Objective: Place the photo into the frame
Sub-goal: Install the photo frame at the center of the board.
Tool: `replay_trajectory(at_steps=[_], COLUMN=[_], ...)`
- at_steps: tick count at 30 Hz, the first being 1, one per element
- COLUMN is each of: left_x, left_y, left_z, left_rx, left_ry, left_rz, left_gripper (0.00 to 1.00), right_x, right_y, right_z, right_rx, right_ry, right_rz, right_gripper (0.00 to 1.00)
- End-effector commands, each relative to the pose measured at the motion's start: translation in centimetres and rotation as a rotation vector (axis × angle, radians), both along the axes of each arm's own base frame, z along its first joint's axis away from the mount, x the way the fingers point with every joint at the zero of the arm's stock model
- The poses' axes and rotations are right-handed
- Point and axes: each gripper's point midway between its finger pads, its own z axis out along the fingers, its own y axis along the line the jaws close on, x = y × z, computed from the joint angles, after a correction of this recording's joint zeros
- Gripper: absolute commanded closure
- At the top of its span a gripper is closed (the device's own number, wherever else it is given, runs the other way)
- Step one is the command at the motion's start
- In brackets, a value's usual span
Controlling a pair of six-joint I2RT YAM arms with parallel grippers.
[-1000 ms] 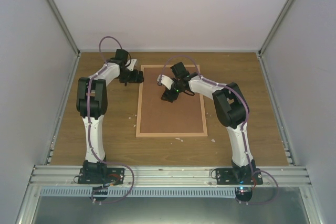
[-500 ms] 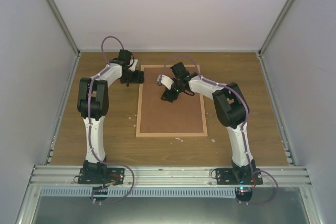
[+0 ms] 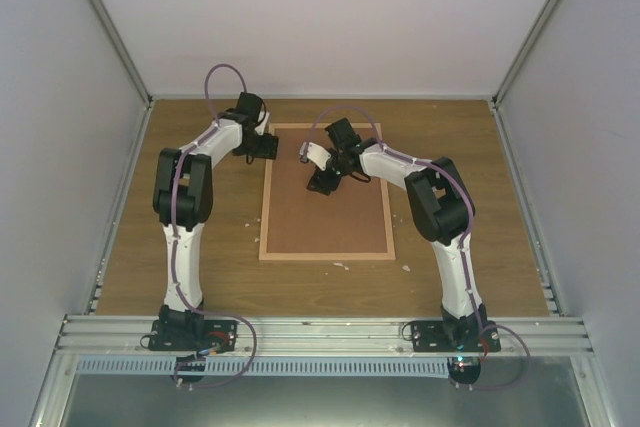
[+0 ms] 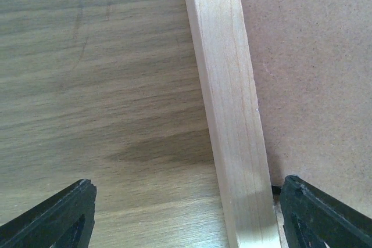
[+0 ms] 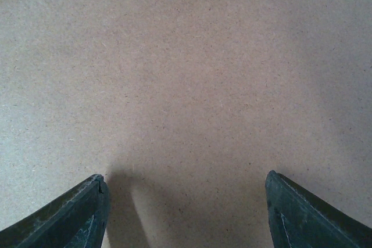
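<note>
Frame [image 3: 264, 197] lies flat mid-table [image 3: 200, 247], back side up. A brown backing board [image 3: 335, 217] fills it. The long axis runs straight away from the arm bases, with the short rails at the near and far ends, and it sits square to the table edges. My left gripper [image 3: 262, 147] is at the far-left corner, jaws wide apart and straddling the left rail [image 4: 229, 114], one finger [image 4: 58, 219] over bare table and the other [image 4: 325, 213] over the board. The rail is much narrower than the gap and isn't clamped. I can't tell if the tips touch down. My right gripper [image 3: 322, 185] is over the board's far half, jaws apart with only board [image 5: 186, 85] between the fingers [image 5: 75, 213]. A few white scraps [image 3: 340, 266] lie by the near rail.
</note>
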Motion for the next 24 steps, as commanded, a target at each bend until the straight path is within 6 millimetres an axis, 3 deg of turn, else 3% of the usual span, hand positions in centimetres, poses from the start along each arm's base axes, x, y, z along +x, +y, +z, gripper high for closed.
replay_trajectory(at_steps=[1, 4, 7, 9, 12, 17, 24], left_x=[-4.5, -3.1, -1.8, -1.9, -3.1, -7.3, -16.2], left_y=[0.7, -0.3, -2.6, -3.3, -2.6, -0.7, -0.3], left_z=[-8.1, -4.8, 1.9, 6.5, 10.2, 10.5, 7.5], left_rx=[0.177, 0.106, -0.019, -0.055, -0.075, -0.070, -0.075], left_ry=[0.214, 0.153, 0.019, -0.074, -0.143, -0.125, -0.029], left_rz=[-0.046, -0.077, -0.196, -0.268, -0.324, -0.375, -0.539], left_gripper=[0.14, 0.13, 0.06, 0.01, 0.01, 0.01, 0.01], right_x=[-1.0, -0.9, -0.9, -0.9, -0.7, -0.8, -3.3], right_y=[-3.1, -3.1, -3.1, -3.1, -3.0, -2.4, -0.4], right_z=[-6.0, -5.5, -5.2, -5.1, -4.7, -3.1, 1.6], right_rx=[-0.162, -0.157, -0.155, -0.155, -0.148, -0.124, -0.080], right_ry=[0.066, 0.062, 0.056, 0.056, 0.048, 0.032, -0.018], right_rz=[-0.038, -0.040, -0.043, -0.043, -0.044, -0.035, 0.039], right_gripper=[0.27, 0.27, 0.27, 0.27, 0.27, 0.26, 0.26])
